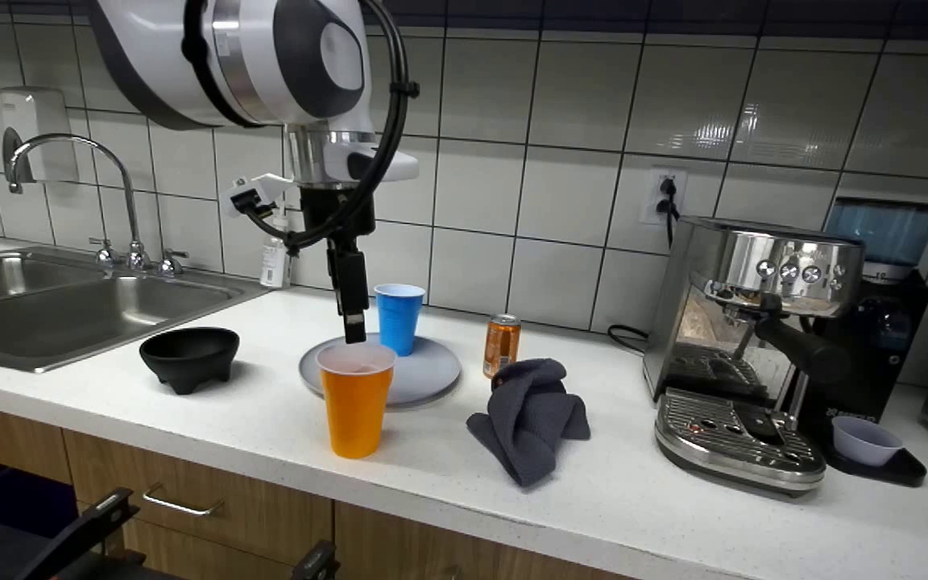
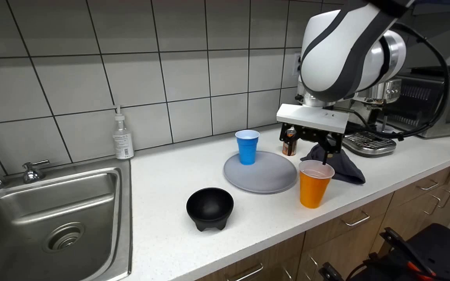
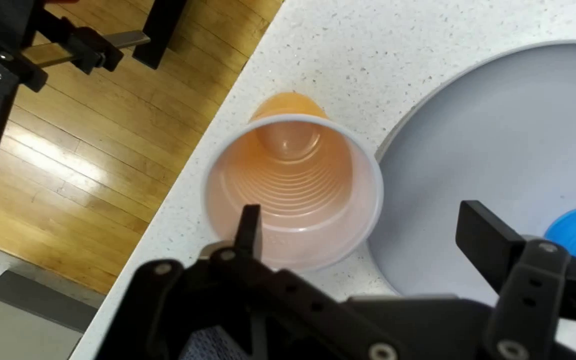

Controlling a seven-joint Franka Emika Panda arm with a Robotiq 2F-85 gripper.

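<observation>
White tile covers the wall (image 1: 480, 185) behind a pale speckled counter (image 1: 617, 483), and the gripper (image 3: 360, 215) hangs over that counter, pointing down. Its jaws stand wide apart, gripping nothing. As the wrist view shows, one finger (image 3: 249, 232) overlaps the edge of the mouth of the orange cup (image 3: 295, 185), while the other finger (image 3: 485, 237) lies across the plate (image 3: 468, 125). Upright just below the gripper, the orange cup stands near the counter's front edge; I cannot tell whether the finger touches its rim. On the gripper's wall side lies the plate, just beside the orange cup, with the blue cup (image 1: 398, 322) upright on it.

Off to the sink side of the gripper sits the black bowl (image 1: 190, 358), then the sink (image 1: 93, 314); a bottle (image 1: 275, 262) stands by the wall there. Opposite, a crumpled gray cloth (image 1: 532, 419) lies near the gripper, with a can (image 1: 503, 346) upright beyond it, toward the wall. Farther off on that side stands the coffee maker (image 1: 730, 338).
</observation>
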